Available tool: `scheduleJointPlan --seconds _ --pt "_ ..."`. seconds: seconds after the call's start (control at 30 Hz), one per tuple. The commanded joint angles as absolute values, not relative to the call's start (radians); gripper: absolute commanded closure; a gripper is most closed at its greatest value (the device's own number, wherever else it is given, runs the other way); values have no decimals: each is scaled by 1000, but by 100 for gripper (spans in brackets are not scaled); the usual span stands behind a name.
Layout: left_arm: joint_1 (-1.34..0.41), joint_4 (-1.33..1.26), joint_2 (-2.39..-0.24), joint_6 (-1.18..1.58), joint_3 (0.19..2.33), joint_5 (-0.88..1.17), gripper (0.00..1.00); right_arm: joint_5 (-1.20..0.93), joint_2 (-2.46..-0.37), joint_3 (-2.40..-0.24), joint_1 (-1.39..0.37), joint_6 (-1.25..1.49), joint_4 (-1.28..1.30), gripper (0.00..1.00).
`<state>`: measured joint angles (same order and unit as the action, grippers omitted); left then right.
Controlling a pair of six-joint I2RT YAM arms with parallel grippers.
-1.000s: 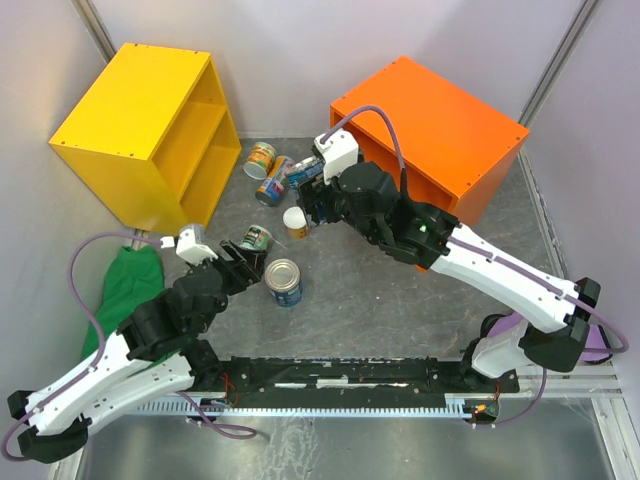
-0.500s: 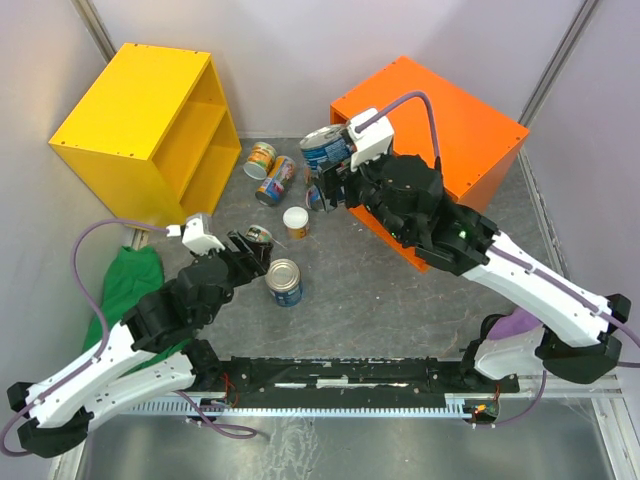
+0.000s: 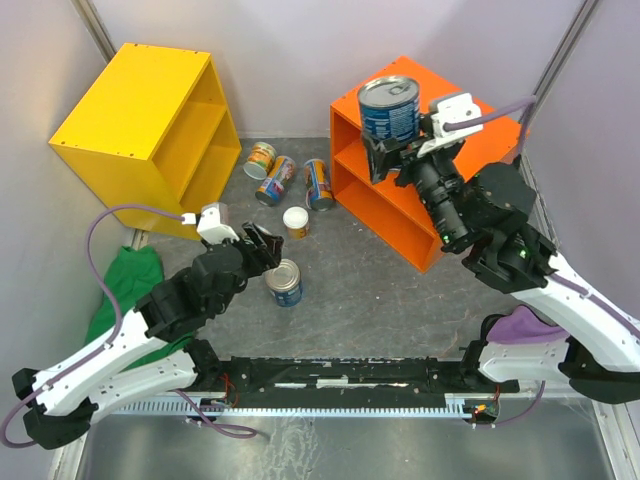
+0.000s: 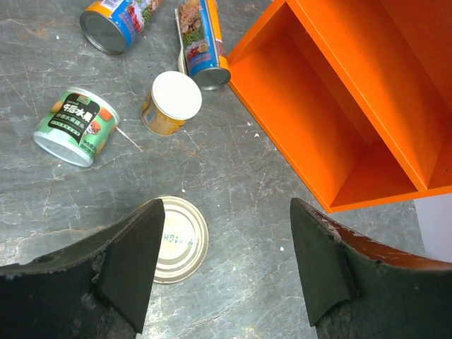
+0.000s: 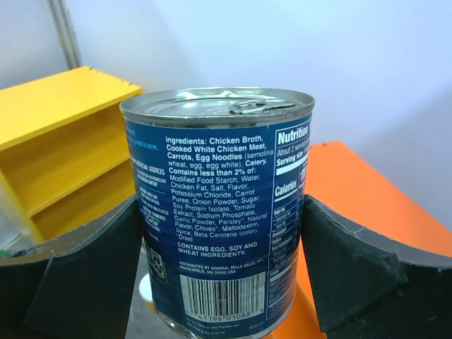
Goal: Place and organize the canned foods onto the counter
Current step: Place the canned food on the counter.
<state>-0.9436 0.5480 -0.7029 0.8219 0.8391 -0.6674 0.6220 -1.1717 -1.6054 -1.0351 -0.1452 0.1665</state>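
Left gripper [image 4: 226, 254], nearest, jaws spread and empty, hangs over the upright blue-labelled tin [image 4: 176, 239] on the desk [image 3: 360, 290]. A green-labelled can [image 4: 76, 126] lies beyond it to the left, and a white-lidded can [image 3: 296, 221] stands just farther. Three cans [image 3: 277, 180] lie on their sides farther off, between the yellow cabinet [image 3: 140, 110] and the orange cabinet [image 3: 480, 130]. Farthest, the right gripper [image 3: 400, 145] pinches the second blue tin [image 3: 390, 108] upright by its sides. Within the last few seconds this tin has risen from the desk to above the left end of the orange cabinet's top. Judged: the first can is about to be set down, and six remain on the desk
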Motion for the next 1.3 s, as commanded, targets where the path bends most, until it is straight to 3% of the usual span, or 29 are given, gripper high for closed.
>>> scheduleJointPlan --seconds 0.0,0.8,1.27 --pt "-940 486 -722 767 890 -658 22 665 -1107 -1610 -1004 -270 -142 72" --pt "-924 398 -768 651 843 -616 20 537 -1090 -1323 -582 -86 -339 74" --pt "-903 337 -756 605 776 -591 19 492 -1127 -1187 -527 -2 -436 75"
